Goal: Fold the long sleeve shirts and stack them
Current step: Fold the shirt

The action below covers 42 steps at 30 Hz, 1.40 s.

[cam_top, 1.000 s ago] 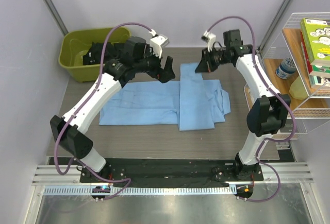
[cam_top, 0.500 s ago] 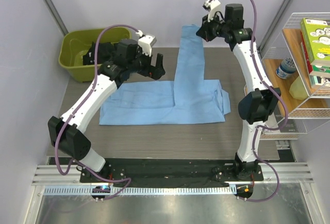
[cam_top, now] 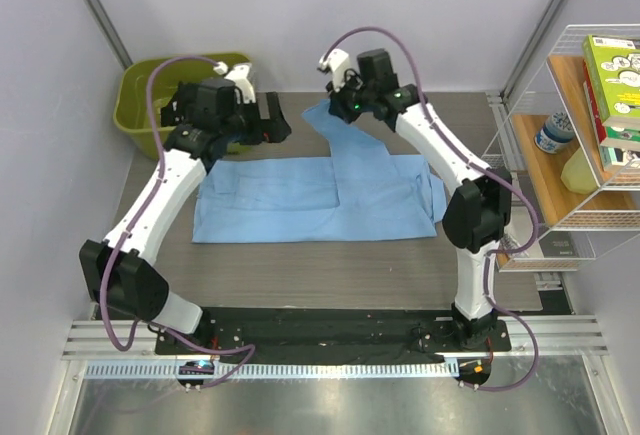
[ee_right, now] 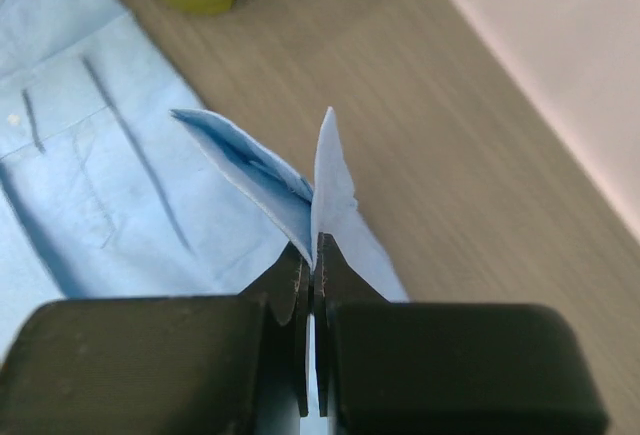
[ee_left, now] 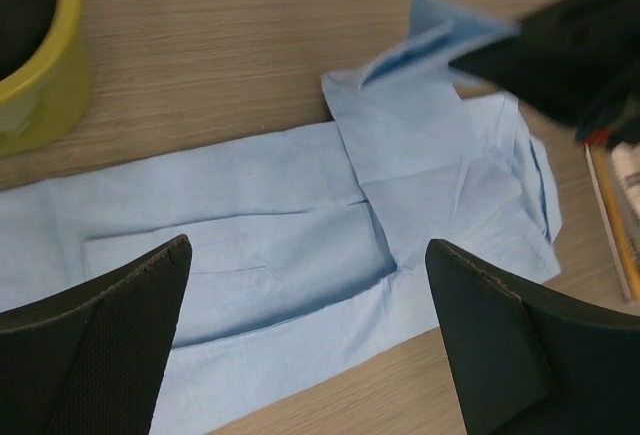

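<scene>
One long sleeve shirt (cam_top: 290,200), light blue, lies flat across the table; in the left wrist view the shirt (ee_left: 250,255) fills the middle. Its sleeve (cam_top: 345,145) rises from the body toward the back. My right gripper (cam_top: 342,108) is shut on the sleeve's end, holding it off the table; the right wrist view shows the right gripper (ee_right: 315,255) pinching the cloth, with the shirt (ee_right: 90,155) below. My left gripper (cam_top: 278,123) hovers open and empty over the shirt's far edge; through the left gripper (ee_left: 308,245) cloth and table top show.
A green bin (cam_top: 160,95) with a dark item inside stands at the back left; the bin (ee_left: 50,85) edges the left wrist view. A wire shelf (cam_top: 590,105) with books and a bottle stands at the right.
My right gripper lifted the sleeve off the shirt's body and swung it to the back and left. My left gripper drew back toward the bin and opened wider.
</scene>
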Motion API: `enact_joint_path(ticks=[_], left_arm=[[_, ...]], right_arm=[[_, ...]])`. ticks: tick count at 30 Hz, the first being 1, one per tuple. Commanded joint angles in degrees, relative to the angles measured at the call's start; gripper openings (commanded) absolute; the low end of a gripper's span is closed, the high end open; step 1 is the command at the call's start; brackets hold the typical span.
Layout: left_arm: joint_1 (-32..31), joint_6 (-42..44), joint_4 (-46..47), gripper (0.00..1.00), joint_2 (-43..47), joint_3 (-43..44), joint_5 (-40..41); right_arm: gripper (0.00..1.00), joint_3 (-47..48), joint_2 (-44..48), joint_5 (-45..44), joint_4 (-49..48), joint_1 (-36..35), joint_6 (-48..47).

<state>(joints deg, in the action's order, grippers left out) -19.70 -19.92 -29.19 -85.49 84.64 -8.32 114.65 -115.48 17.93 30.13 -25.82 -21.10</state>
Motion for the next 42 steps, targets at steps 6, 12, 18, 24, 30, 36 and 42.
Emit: enact_joint_path(ticks=[6,12,18,24,30,36,42], left_arm=[[8.1,-17.06,4.83,1.0,3.58,-5.53,-14.26],[8.1,-28.14,8.97,1.0,1.56,-9.49,-13.31],[8.1,-37.28,10.91,1.0,-0.9,-11.95,-11.64],[8.28,-42.47,11.35,1.0,-2.83,-14.06,-9.7],[8.1,-49.15,14.07,0.98,-5.73,-15.3,-10.67],[7.66,-54.95,16.44,0.96,-9.51,-13.1,-12.42],[6.61,-57.59,18.81,0.97,-11.45,-13.27,-15.15]], right_arm=[[0.01,-6.36,4.65,-12.92,-4.2,-9.32,2.47],[0.01,-8.48,4.21,-16.95,-5.87,-13.11,3.88],[0.01,-10.94,5.35,-19.59,-7.19,-15.57,2.73],[0.01,-15.24,7.46,-22.76,-9.12,-16.72,3.26],[0.01,-18.49,8.96,-22.07,-11.84,-16.72,3.52],[0.01,-19.03,8.52,-21.53,-13.25,-17.15,3.35],[0.01,-17.45,6.68,-21.45,-13.08,-17.59,2.91]])
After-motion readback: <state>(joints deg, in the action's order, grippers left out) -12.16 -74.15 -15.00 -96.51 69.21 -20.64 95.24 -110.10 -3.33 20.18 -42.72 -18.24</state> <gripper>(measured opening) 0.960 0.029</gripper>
